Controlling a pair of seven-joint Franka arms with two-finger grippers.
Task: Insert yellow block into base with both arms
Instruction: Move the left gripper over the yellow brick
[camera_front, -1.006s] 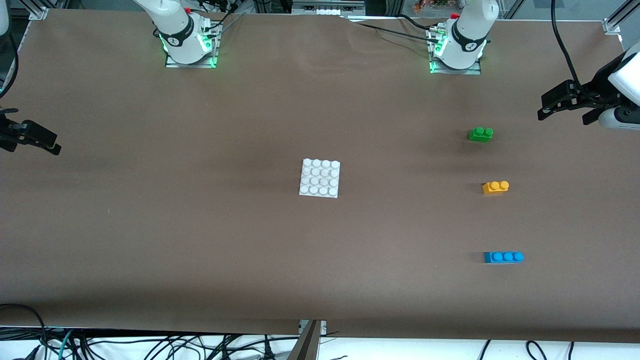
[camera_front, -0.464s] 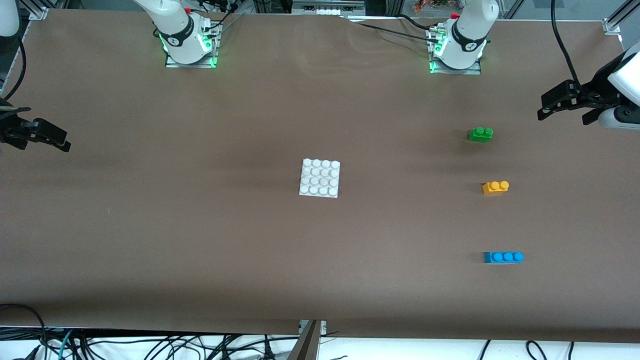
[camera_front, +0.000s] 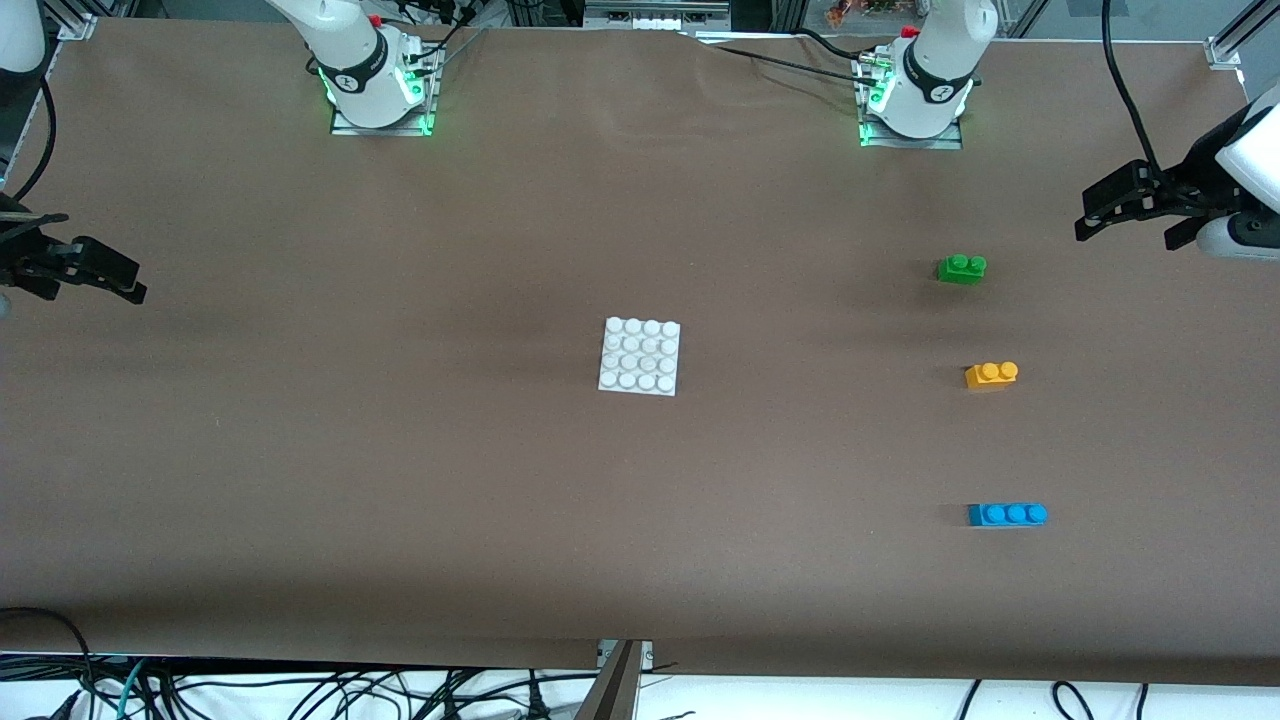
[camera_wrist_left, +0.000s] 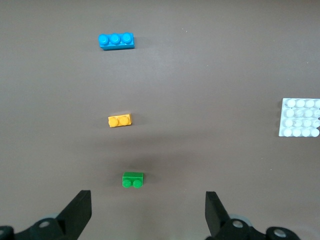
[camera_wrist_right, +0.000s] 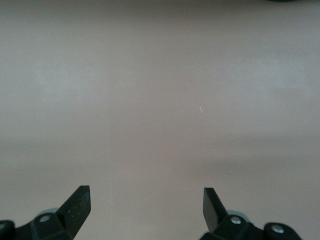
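Observation:
The yellow block (camera_front: 991, 374) lies on the brown table toward the left arm's end, apart from the white studded base (camera_front: 640, 356) at the table's middle. Both show in the left wrist view, the block (camera_wrist_left: 120, 120) and the base (camera_wrist_left: 299, 117). My left gripper (camera_front: 1090, 218) is open and empty, held up at the left arm's end of the table, with the green brick closest to it. My right gripper (camera_front: 125, 285) is open and empty at the right arm's end, over bare table (camera_wrist_right: 150, 125).
A green two-stud brick (camera_front: 961, 268) lies farther from the front camera than the yellow block, and a blue three-stud brick (camera_front: 1007, 514) lies nearer. Both show in the left wrist view, green (camera_wrist_left: 133, 179) and blue (camera_wrist_left: 116, 41). Cables hang below the table's front edge.
My right gripper has moved a little inward over the table from its end. The left gripper and the blocks have not moved.

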